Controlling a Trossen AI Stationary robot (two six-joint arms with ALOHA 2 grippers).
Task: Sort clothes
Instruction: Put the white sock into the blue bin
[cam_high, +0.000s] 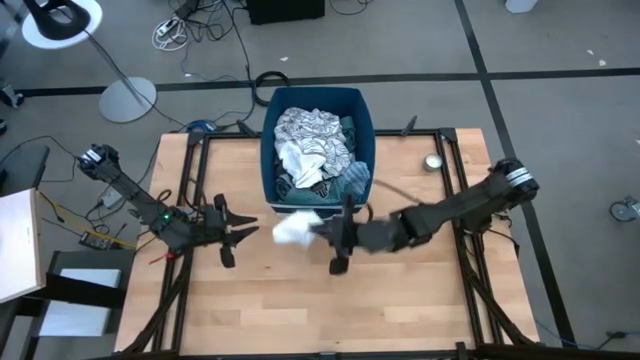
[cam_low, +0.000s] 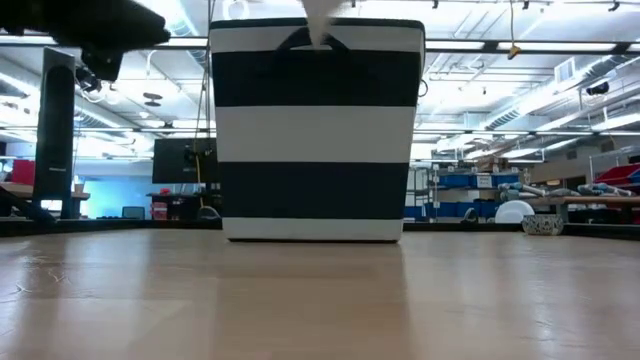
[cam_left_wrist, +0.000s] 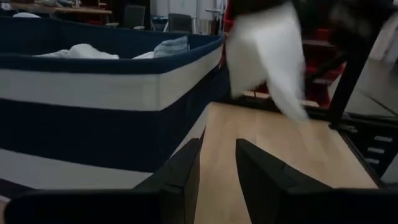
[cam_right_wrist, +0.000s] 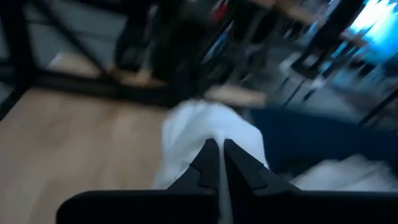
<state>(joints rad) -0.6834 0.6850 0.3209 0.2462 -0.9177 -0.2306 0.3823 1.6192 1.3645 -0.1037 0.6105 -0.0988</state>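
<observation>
A dark blue bin with a white band (cam_high: 318, 145) stands at the table's far middle. It is filled with clothes: a black-printed white piece (cam_high: 305, 128), a white one (cam_high: 300, 160) and a teal striped one (cam_high: 352, 178). In front of the bin my right gripper (cam_high: 312, 230) is shut on a white cloth (cam_high: 293, 230). The left wrist view shows this cloth (cam_left_wrist: 267, 56) hanging in the air. My left gripper (cam_high: 248, 233) is open just left of the cloth, pointing toward it, with nothing between its fingers (cam_left_wrist: 186, 174). My right gripper pinches a bunched upper part of the white cloth (cam_right_wrist: 208, 134) between its two fingers. The fingers come from the table's right, slanting slightly down. The cloth hangs slack below them, and its lower end (cam_left_wrist: 292, 109) is clear of the table.
A small round tin (cam_high: 433, 162) lies at the far right of the table. Black frame rails (cam_high: 190, 190) run along the table's sides. The near half of the wooden tabletop (cam_high: 330, 310) is bare.
</observation>
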